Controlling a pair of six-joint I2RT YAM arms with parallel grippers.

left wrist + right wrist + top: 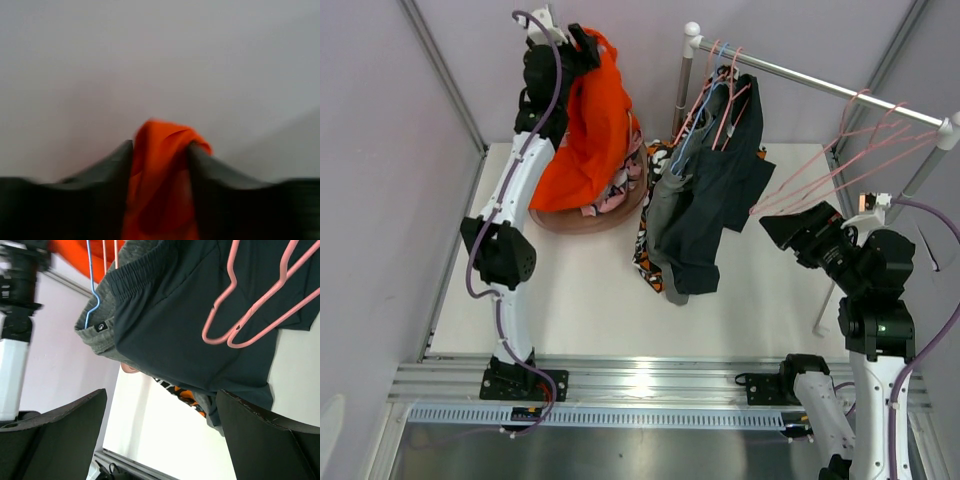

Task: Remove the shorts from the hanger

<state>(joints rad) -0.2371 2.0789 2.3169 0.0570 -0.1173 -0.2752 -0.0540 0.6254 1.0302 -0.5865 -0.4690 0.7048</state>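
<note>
My left gripper [582, 42] is opening on the plain orange shorts [592, 130], high at the back left; the cloth shows between its fingers in the left wrist view [162, 180]. The orange shorts hang down onto a round brown basket [560, 220] where pink printed shorts [620, 192] lie. Dark charcoal shorts [720, 200], grey shorts [665, 205] and blotch-patterned shorts [645, 255] hang on hangers from the rail [820, 85]. My right gripper [782, 226] is open and empty, right of the charcoal shorts [200, 325].
Several empty pink hangers [865, 150] hang on the rail's right half, close above my right wrist. The rack's post [682, 75] stands at the back. Grey walls close in both sides. A metal rail [650, 385] runs along the near edge.
</note>
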